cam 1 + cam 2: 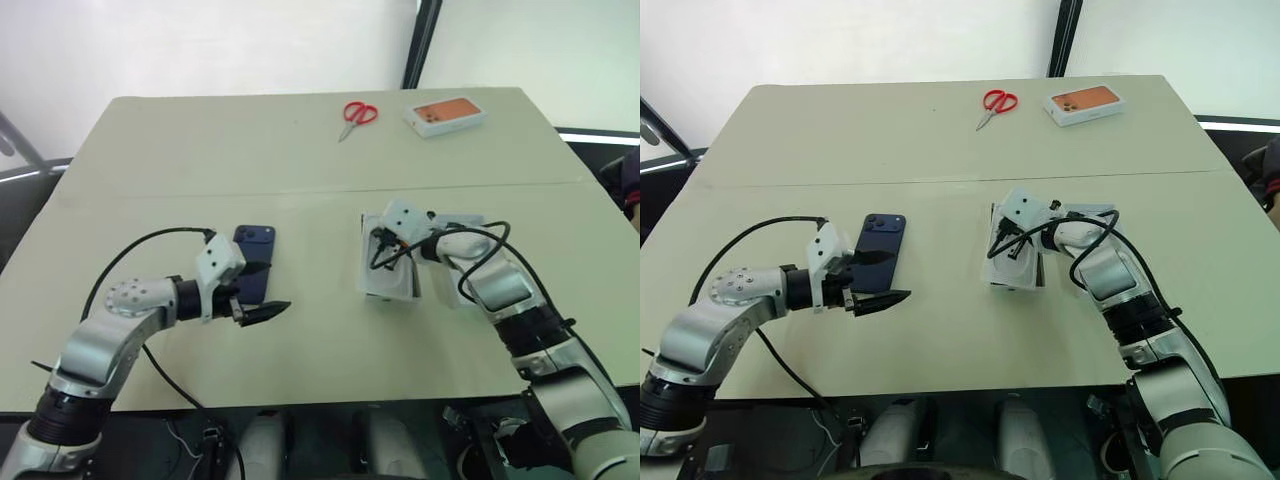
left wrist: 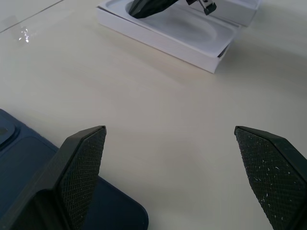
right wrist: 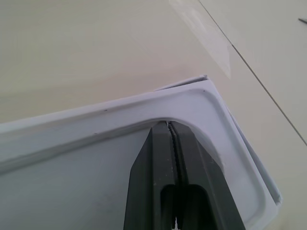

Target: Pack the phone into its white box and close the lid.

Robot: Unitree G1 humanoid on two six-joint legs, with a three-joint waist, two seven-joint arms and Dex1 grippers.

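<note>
Table: pale beige top with a faint seam running across it from side to side; carries every item listed here.

Left gripper: low over the table on the left side, pointing toward the centre. Two black fingers spread wide with nothing between them; in the left wrist view one textured pad stands over the edge of the phone and the other over bare table.

Phone: dark navy, glossy back up, camera lenses at the far corner. Lies flat on the left half of the table, outside the box, partly under the left gripper's upper finger.

White box: shallow white piece lying right of centre, well apart from the phone. A thin white moulded insert with an oval recess sits in it.

Right gripper: reaches in from the right, angled down into the white insert. Fingers pressed together, nothing held; tips sit at the rounded inner corner of the recess, against its wall.

Further white pieces: lie just right of the box, mostly hidden by the right arm; which is the lid cannot be told.

Scissors: red-handled, at the far edge, centre.

Orange-topped box: white sides, at the far edge, right of centre, just beside the scissors.
</note>
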